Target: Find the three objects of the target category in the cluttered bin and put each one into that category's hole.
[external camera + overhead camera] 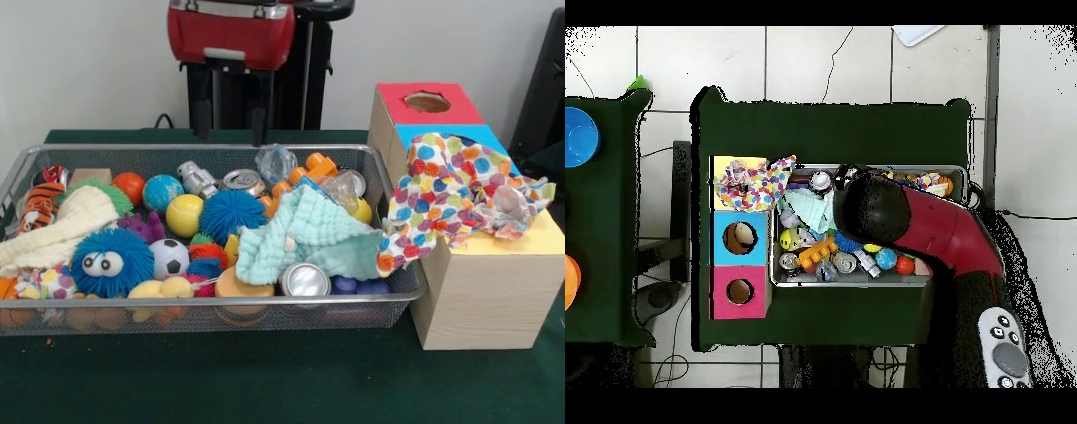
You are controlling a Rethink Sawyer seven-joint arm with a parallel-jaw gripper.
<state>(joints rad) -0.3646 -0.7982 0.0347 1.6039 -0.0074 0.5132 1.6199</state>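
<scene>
The wire mesh bin (pixel 221 301) is full of toys. My gripper (pixel 229 124) hangs open and empty above the bin's near half. The polka-dot cloth (pixel 450 190) lies draped over the wood-grain box's yellow panel (pixel 540 238). It covers the hole and hangs down toward the bin. The mint-green waffle cloth (pixel 309 234) lies in the bin's right part. The cream knitted cloth (pixel 62 225) lies at the bin's left end. In the overhead view my arm (pixel 895 215) hides the gripper and the middle of the bin (pixel 865 283). The polka-dot cloth (pixel 760 185) and mint cloth (pixel 813 205) show there.
The red-panelled hole (pixel 427 102) and the blue panel (pixel 481 137) sit behind the yellow one; the cloth partly covers the blue. In the bin are a blue fuzzy ball with eyes (pixel 112 261), another blue fuzzy ball (pixel 231 215), metal cans (pixel 305 280) and small balls.
</scene>
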